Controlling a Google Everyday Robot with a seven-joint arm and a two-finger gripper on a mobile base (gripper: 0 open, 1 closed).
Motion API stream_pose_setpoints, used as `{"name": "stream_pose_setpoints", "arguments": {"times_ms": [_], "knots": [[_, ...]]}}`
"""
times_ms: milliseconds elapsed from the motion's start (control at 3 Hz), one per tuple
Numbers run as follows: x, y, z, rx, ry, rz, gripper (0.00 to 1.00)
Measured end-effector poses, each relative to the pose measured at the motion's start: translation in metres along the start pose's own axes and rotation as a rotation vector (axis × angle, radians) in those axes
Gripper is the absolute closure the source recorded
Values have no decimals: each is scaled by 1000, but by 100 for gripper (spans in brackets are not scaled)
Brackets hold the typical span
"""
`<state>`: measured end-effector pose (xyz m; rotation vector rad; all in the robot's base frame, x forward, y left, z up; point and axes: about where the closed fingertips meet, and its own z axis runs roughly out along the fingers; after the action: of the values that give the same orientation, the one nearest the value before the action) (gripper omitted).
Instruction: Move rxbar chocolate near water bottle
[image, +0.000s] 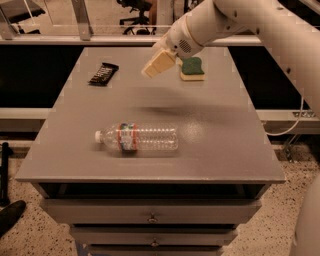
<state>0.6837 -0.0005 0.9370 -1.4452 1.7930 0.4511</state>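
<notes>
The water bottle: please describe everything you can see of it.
The water bottle is clear ribbed plastic with a white cap and a red, white and blue-green label near the neck. It lies on its side on the grey table, in its front half, cap toward the picture's left. Only the table touches it; the gripper hangs above the table's far part.

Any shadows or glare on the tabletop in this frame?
Camera view: a soft dark shadow lies on the table below the claw, which hangs above the far half between rxbar chocolate and sponge; faint sheen beside the water bottle.
</notes>
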Motion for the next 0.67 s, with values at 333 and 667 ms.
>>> {"name": "stream_pose_setpoints", "arguments": {"times_ms": [333,667], "knots": [[-1,-1,0,3,-43,-15,9],[-19,-8,27,6,-129,-34,0]]}}
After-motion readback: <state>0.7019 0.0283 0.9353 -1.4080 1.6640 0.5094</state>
